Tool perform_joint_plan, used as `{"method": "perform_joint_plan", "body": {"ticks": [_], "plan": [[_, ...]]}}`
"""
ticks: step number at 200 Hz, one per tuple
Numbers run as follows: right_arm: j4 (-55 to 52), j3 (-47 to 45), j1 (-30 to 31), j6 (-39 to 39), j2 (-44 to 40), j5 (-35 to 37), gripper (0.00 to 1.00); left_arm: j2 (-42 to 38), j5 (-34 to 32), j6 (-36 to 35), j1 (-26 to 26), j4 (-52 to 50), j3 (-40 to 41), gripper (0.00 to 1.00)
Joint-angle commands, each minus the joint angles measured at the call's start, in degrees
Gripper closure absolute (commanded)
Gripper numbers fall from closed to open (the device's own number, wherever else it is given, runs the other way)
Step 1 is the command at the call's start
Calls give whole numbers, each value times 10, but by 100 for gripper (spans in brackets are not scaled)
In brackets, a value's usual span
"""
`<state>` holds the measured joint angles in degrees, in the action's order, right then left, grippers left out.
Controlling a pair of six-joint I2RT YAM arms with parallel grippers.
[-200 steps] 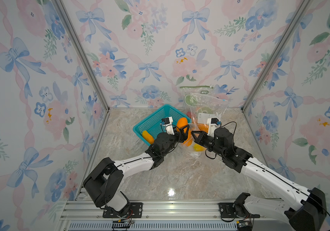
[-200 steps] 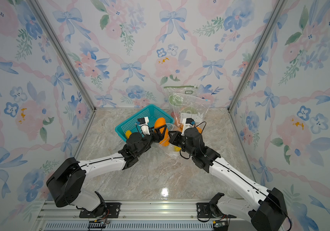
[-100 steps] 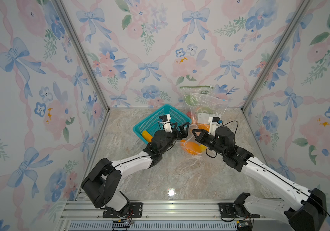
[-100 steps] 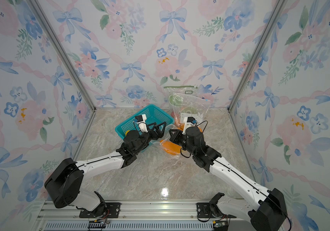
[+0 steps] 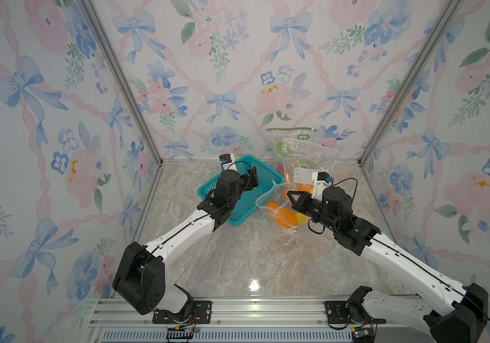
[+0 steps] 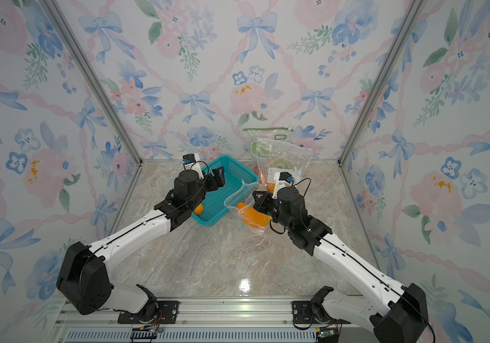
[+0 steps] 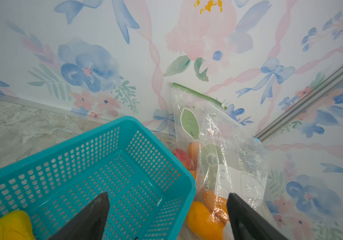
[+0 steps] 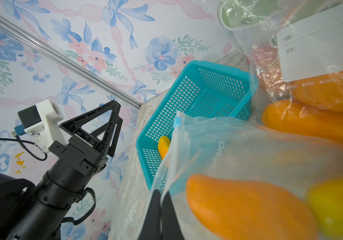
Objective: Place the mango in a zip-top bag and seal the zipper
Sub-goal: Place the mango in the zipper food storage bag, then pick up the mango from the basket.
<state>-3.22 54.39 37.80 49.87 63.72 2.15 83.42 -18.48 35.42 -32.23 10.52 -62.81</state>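
Observation:
An orange mango [image 5: 284, 216] [image 8: 245, 205] lies inside a clear zip-top bag [image 5: 267, 198] [image 8: 218, 145] on the marble floor, beside something yellow [image 8: 336, 207]. The bag's mouth gapes toward the basket, its blue slider [image 8: 177, 121] at one end of the zipper. My right gripper [image 8: 160, 193] [image 6: 256, 196] is shut on the bag's rim. My left gripper [image 7: 166, 195] [image 6: 217, 179] hangs open over the teal basket [image 5: 239, 221] with nothing between its fingers.
A yellow mango [image 7: 10, 224] [image 6: 198, 209] lies in the teal basket's near corner. Two other filled zip-top bags [image 5: 306, 154] [image 7: 228, 145] lean on the back wall behind the right gripper. Walls close in on three sides.
My left gripper let go of the orange mango, which dropped into the bag, and drew back to the left over the basket. The right gripper kept hold of the rim.

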Motion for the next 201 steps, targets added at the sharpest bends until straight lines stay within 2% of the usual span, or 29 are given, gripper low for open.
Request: {"method": "perform_joint_plan", "body": {"ticks": [1,20,47,77,121,163,201], "plan": [[-19,12,-8,-15,-9,12,100,39,-92,43,10,-107,-19,16],[-25,12,-8,-17,-9,12,100,90,-146,66,10,-163,-77,19],[-29,12,-11,-20,-10,11,100,164,-171,82,12,-210,-149,19],[-41,19,-16,-23,-10,10,100,217,-210,128,19,-239,-186,19],[-47,19,-22,-25,-11,8,100,266,-183,213,58,-271,-196,19],[-41,9,-24,-16,-9,8,100,295,-185,276,72,-314,-199,18],[-38,6,-24,-10,-7,8,100,316,-179,301,82,-347,-203,17]]}}
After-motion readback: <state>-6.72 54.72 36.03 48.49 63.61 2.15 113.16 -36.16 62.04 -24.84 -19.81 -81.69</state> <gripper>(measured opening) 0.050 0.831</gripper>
